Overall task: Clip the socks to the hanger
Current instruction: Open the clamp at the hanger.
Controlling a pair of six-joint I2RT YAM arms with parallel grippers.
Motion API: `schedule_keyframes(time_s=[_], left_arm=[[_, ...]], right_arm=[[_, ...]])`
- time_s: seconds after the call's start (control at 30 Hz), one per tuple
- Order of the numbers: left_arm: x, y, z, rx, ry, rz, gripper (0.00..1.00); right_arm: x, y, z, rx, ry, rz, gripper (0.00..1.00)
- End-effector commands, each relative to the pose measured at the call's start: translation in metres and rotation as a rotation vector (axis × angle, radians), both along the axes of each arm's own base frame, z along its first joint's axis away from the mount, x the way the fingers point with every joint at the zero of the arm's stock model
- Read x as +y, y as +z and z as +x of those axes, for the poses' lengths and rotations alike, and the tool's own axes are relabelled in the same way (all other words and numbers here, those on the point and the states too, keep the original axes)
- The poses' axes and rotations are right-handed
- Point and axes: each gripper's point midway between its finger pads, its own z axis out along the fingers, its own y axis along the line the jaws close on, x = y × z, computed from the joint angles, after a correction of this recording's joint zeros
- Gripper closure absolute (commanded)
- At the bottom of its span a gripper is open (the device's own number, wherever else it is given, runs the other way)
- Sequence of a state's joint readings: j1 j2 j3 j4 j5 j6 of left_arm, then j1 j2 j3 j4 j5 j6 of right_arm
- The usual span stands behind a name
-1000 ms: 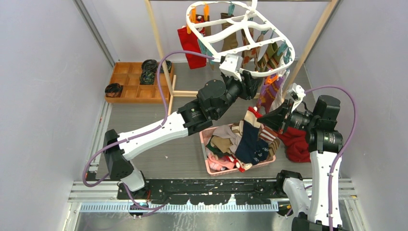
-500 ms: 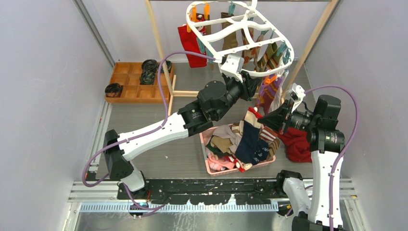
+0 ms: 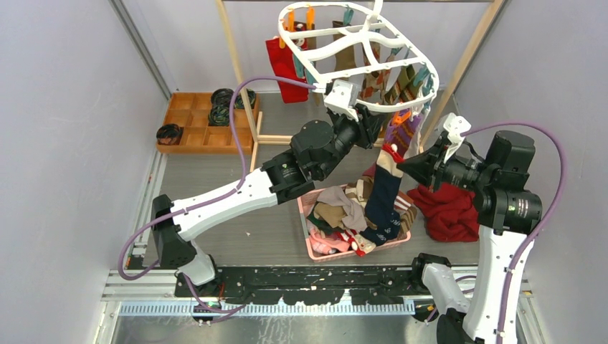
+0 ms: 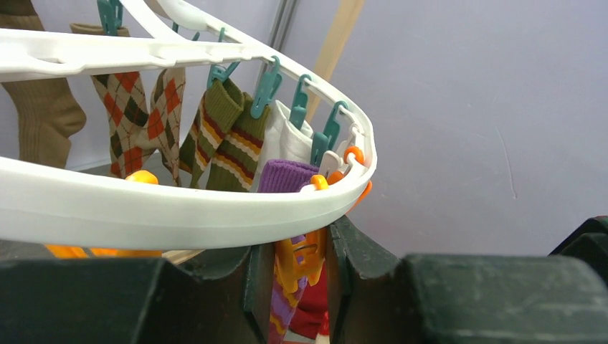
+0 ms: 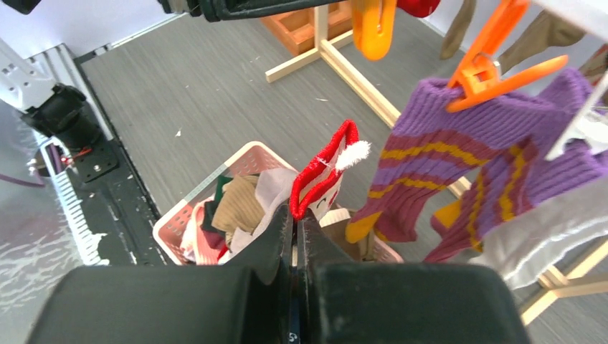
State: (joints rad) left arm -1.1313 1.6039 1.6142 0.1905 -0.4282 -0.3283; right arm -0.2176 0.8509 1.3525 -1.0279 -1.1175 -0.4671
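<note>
The white oval hanger (image 3: pixel 307 64) hangs at the back with several socks clipped on it; its rim fills the left wrist view (image 4: pixel 179 211). My left gripper (image 3: pixel 383 123) sits under the near rim, its jaws closed on an empty orange clip peg (image 4: pixel 301 258) beside a purple striped sock (image 5: pixel 444 150). My right gripper (image 3: pixel 405 165) is shut on the red cuff (image 5: pixel 323 175) of a navy sock (image 3: pixel 382 197), which hangs down over the pink basket (image 3: pixel 305 208). More socks (image 3: pixel 340 211) lie piled in the basket.
A plain red cloth (image 3: pixel 452 211) lies on the table under my right arm. A wooden tray (image 3: pixel 193 122) with black rolls stands at the back left. Wooden rack posts (image 3: pixel 236 64) rise beside the hanger. A second orange peg (image 5: pixel 373 29) holds the purple striped sock.
My right gripper has risen and moved right, pulling the navy sock up out of the basket pile so it hangs full length. My left gripper stays at the hanger rim.
</note>
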Motion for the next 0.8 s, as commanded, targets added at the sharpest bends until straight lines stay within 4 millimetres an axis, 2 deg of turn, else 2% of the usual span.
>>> schedule_keyframes(time_s=[0.0, 0.17, 0.33, 0.6, 0.77], left_arm=[[0.023, 0.044, -0.005, -0.047, 0.032, -0.102, 0.99], [0.022, 0.045, -0.005, -0.029, 0.027, -0.114, 0.99], [0.02, 0.044, -0.005, -0.013, 0.025, -0.126, 0.99], [0.02, 0.043, -0.004, 0.003, 0.03, -0.14, 1.0], [0.018, 0.042, -0.003, 0.007, 0.03, -0.142, 1.0]], right_arm=[[-0.01, 0.019, 0.015, -0.067, -0.081, -0.02, 0.99], [-0.011, 0.04, 0.026, -0.113, -0.131, 0.043, 0.99], [-0.01, 0.049, 0.031, -0.133, -0.136, 0.071, 0.99], [-0.005, 0.042, 0.031, -0.118, -0.113, 0.059, 0.99], [0.003, 0.03, 0.034, -0.087, -0.094, 0.036, 0.99]])
